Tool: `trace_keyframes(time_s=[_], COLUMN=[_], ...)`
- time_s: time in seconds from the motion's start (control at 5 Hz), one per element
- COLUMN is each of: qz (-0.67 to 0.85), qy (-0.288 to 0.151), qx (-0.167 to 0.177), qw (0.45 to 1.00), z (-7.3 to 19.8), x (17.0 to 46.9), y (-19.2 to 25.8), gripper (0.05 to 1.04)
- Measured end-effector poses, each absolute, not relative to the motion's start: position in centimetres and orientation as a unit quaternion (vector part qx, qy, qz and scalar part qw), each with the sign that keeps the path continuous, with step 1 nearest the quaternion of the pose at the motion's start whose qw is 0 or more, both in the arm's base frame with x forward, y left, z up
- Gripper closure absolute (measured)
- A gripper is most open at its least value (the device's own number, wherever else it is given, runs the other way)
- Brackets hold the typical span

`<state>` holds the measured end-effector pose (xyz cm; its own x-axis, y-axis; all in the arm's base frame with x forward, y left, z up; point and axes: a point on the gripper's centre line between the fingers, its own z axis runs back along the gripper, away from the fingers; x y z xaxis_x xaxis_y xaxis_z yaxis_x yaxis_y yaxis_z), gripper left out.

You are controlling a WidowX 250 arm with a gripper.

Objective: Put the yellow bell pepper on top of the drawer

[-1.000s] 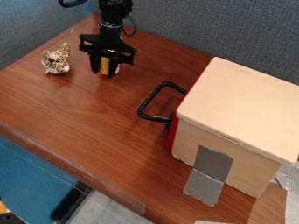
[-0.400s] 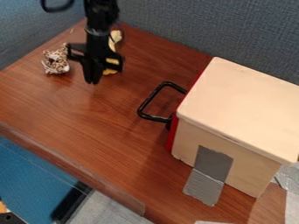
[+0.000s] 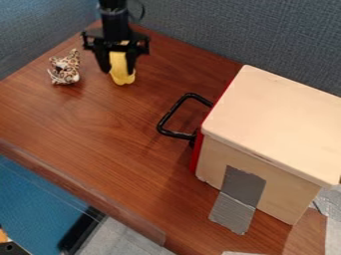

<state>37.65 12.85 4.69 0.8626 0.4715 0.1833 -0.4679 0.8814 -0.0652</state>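
A pale wooden drawer box point(image 3: 273, 119) is set on the right side of the brown desk point(image 3: 100, 129). Its flat top is left uncovered, and its contents are hidden by its walls. Its red front point(image 3: 195, 157) is turned toward the left of the view and is fitted with a black handle point(image 3: 176, 135), by which an open loop is formed over the desk. Grey tape point(image 3: 245, 187) is stuck to the near side of the box and is run down onto the desk.

The yellow bell pepper point(image 3: 122, 76) is seen at the far left part of the desk, well apart from the box and not on top of it. The end effector point(image 3: 118, 72) is pointed downward there, its two fingers spread, with the pepper seen between them and its rounded end exposed below. Whether the pepper is touched by either finger cannot be told.

A spotted toy point(image 3: 65, 68) is placed near the pepper, on its left in the view. The desk is backed by grey fabric panels point(image 3: 200, 30).
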Motion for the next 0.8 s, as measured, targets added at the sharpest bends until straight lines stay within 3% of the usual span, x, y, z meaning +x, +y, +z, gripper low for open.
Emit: trace_keyframes(time_s=[0.2, 0.8], qz=[0.285, 0.318], qy=[-0.122, -0.101], qx=[-0.008, 0.039], qw=[0.951, 0.942], z=[5.9, 4.4], x=[39.4, 41.9], y=[13.4, 14.0], gripper=[0.084, 0.083])
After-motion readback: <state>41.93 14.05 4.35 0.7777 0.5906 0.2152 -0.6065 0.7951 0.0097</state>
